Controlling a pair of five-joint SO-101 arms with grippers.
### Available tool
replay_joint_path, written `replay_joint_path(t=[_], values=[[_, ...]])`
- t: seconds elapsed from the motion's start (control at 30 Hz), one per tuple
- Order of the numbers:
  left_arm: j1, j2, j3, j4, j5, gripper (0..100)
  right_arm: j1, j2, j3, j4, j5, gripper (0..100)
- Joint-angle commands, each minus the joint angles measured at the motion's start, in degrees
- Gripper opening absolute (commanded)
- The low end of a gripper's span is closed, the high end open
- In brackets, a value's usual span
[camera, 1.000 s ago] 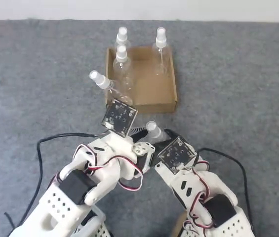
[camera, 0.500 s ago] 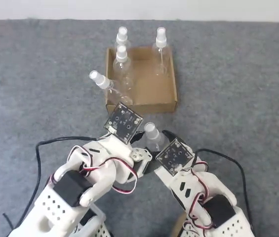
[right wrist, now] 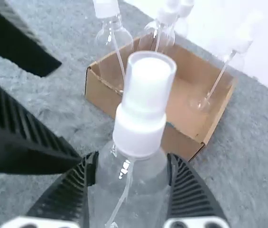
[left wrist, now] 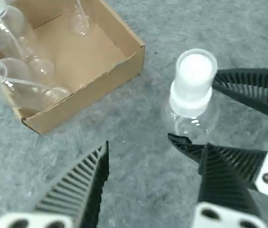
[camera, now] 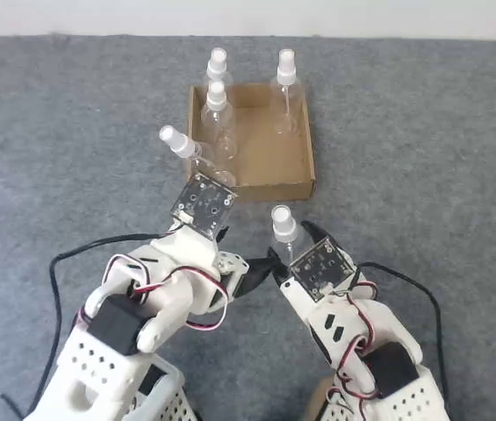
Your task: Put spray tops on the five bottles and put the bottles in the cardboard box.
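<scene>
The right pincer [right wrist: 129,173], squeezing the topped bottle [right wrist: 142,95] mid-frame, should lift it upright, high over the cardboard box [camera: 265,187] wall, while the left pincer [left wrist: 148,161] waits open.

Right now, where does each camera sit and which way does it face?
High view: fixed above, behind the arms, looking down at the table and cardboard box; both arms show.
Left wrist view: on the left arm, facing down; its open jaws show, near the bottle.
Right wrist view: on the right arm, facing the box past its jaws, shut on the bottle.
All three share bottle and box.
</scene>
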Motion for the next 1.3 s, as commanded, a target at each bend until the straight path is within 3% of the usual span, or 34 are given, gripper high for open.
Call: replay_joint_path(t=[0.0,0.3,0.47,0.63,0.93,1.17,1.27], values=[[-0.44,-3.34,-1.1,0.79,-0.7,29,0.75,-1.27,-0.97,-1.8,-0.62,3.0],[-0.79,-26.29,7.43,1.41,-0.79,13,0.84,-1.27,-0.62,-1.54,-0.62,3.0],[-10.11,-36.92,10.59,0.26,-0.7,8,0.84,-1.27,-0.26,-1.8,-0.62,3.0],[-19.43,-37.36,13.14,-1.32,-0.79,8,0.84,-1.27,0.0,-1.8,-0.62,3.0],[-29.36,-37.36,24.13,-12.66,-0.7,7,0.84,-1.27,0.0,-1.71,-0.62,0.6],[-30.68,-37.36,30.02,-18.64,-0.7,8,0.66,-1.27,-0.09,-1.27,-0.7,0.6],[-30.77,-37.36,31.25,-20.22,-0.7,8,0.22,-1.27,-1.67,-0.84,-5.01,0.6]])
